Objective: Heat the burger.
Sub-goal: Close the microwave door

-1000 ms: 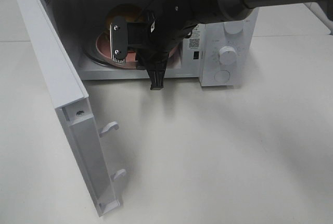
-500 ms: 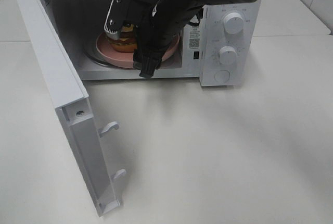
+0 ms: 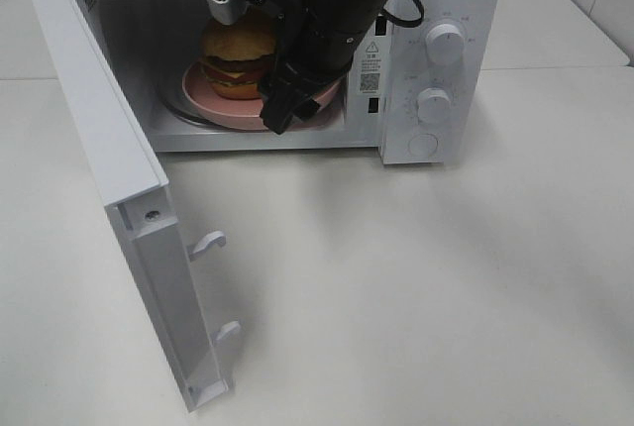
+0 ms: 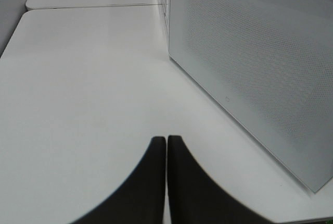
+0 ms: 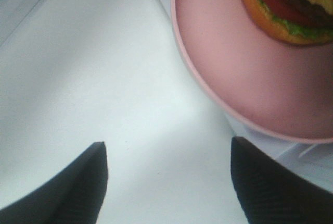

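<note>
The burger (image 3: pixel 238 48) stands on a pink plate (image 3: pixel 203 94) inside the open microwave (image 3: pixel 466 0). In the right wrist view, the burger (image 5: pixel 291 5) shows bun, patty, cheese, tomato and lettuce at the plate's (image 5: pixel 234 73) far part. My right gripper (image 3: pixel 250 59) hangs open at the oven mouth, both fingers by the plate's front rim. Nothing sits between the fingers of the right gripper (image 5: pixel 167 153), which are just clear of the plate's rim. Away above the table, my left gripper (image 4: pixel 166 143) is shut, near the door's outer face.
The microwave door (image 3: pixel 109 149) swings wide open toward the front left, with two latch hooks (image 3: pixel 210 241) on its edge. Its perforated panel (image 4: pixel 250 62) fills the right part of the left wrist view. Two knobs (image 3: pixel 445 42) and a button are on the oven's right panel. White tabletop (image 3: pixel 416 277) stretches in front.
My right gripper has opened, let go of the plate and risen toward the top of the oven opening. The burger, hidden behind the arm before, now shows on the plate.
</note>
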{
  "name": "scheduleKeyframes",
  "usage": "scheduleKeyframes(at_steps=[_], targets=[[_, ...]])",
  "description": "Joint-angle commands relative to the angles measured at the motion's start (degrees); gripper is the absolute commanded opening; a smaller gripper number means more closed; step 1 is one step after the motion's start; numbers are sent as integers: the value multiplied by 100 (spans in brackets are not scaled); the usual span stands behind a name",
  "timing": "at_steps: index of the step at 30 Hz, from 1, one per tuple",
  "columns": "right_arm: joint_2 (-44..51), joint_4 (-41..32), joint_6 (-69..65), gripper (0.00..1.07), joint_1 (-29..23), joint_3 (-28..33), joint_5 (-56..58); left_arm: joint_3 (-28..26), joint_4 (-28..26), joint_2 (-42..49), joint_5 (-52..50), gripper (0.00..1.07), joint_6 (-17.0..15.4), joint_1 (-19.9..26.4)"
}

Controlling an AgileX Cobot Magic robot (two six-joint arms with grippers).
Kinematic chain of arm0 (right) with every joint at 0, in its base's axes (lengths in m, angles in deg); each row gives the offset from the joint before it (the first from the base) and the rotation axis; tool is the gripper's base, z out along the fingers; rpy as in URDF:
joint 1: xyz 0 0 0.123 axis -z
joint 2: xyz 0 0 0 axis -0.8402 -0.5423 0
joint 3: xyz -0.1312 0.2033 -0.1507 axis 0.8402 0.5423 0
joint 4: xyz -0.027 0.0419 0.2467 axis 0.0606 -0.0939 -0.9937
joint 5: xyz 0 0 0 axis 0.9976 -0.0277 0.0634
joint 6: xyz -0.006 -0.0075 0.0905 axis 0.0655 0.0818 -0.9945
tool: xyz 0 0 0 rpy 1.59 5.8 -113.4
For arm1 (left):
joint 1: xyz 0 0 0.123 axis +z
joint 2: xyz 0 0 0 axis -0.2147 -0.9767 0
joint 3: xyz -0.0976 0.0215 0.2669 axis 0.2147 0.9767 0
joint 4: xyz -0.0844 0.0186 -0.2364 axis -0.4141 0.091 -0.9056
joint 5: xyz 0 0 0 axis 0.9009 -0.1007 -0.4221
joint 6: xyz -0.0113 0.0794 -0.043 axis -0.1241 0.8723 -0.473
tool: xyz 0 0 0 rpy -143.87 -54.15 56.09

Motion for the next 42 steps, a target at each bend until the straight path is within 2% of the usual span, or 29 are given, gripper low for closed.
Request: scheduleKeyframes(at_steps=[1, 4, 6, 19, 23, 29, 33, 37, 38, 40, 41, 42], targets=[[166, -6, -951, 63, -11, -23, 493, 6, -52, 97, -57, 0, -6, 17], [178, -6, -1100, 63, -11, -23, 596, 6, -52, 97, -57, 0, -6, 17], [189, -11, -1536, 63, -11, -23, 1306, 6, -52, 97, -57, 0, -6, 17], [195, 126, -2544, 63, -11, -17, 2830, 6, -52, 97, -57, 0, -6, 17], [298, 172, -2836, 63, 6, 97, 2807, 6, -52, 97, -57, 0, -6, 17], [859, 842, -3151, 63, 17, 768, 2807, 6, -52, 97, -57, 0, -6, 17], [1197, 980, -3335, 63, 149, 1066, 2807, 6, -52, 97, -57, 0, -6, 17], [1644, 974, -3335, 63, 556, 1450, 2807, 6, -52, 97, -57, 0, -6, 17], [1925, 963, -3346, 63, 842, 1713, 2785, 6, -52, 97, -57, 0, -6, 17], [2045, 963, -3375, 63, 963, 1839, 2739, 6, -52, 97, -57, 0, -6, 17], [2349, 963, -3489, 63, 1278, 2166, 2670, 6, -52, 97, -57, 0, -6, 17], [2349, 963, -3489, 63, 1278, 2166, 2670, 6, -52, 97, -57, 0, -6, 17]])
